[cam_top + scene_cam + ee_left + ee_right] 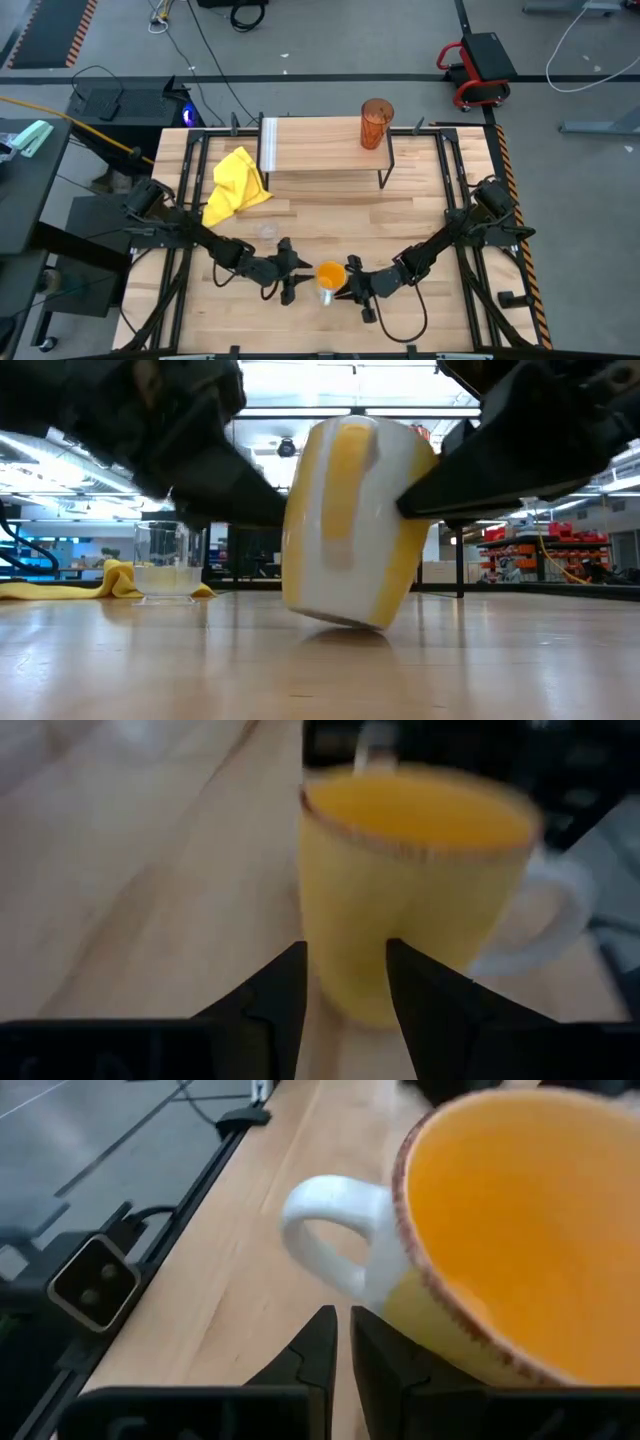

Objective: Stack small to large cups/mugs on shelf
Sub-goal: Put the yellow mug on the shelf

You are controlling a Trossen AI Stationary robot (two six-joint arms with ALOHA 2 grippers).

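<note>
The mug (pixel 331 276), orange inside with a white handle (pixel 330 1230), stands tilted near the table's near edge, between both grippers. It rests on its bottom edge (pixel 345 622). My left gripper (pixel 299 271) is at the mug's left side, open. My right gripper (pixel 353 284) is at its right side, shut. The small clear glass cup (pixel 267 232) stands on the table farther back and to the left. The amber tumbler (pixel 376 123) stands on the shelf (pixel 320 150) near its right end. My left gripper (pixel 345 970) comes slanting down from the table's left, and its open fingertips (pixel 285 985) meet the mug's outer wall (pixel 345 935). The wall is wider than the gap, so nothing is pinched. My right gripper (pixel 345 1325) comes slanting down from the table's right. Its shut fingers (pixel 322 1342) lie against the mug's outer wall (pixel 405 1305) just below the handle. The mug leans with its rim toward this gripper.
A yellow cloth (pixel 235 187) lies crumpled left of the shelf, reaching toward the glass cup. The shelf sits at the table's far edge on thin black legs. Bare tabletop (pixel 400 215) stretches between the shelf and the grippers.
</note>
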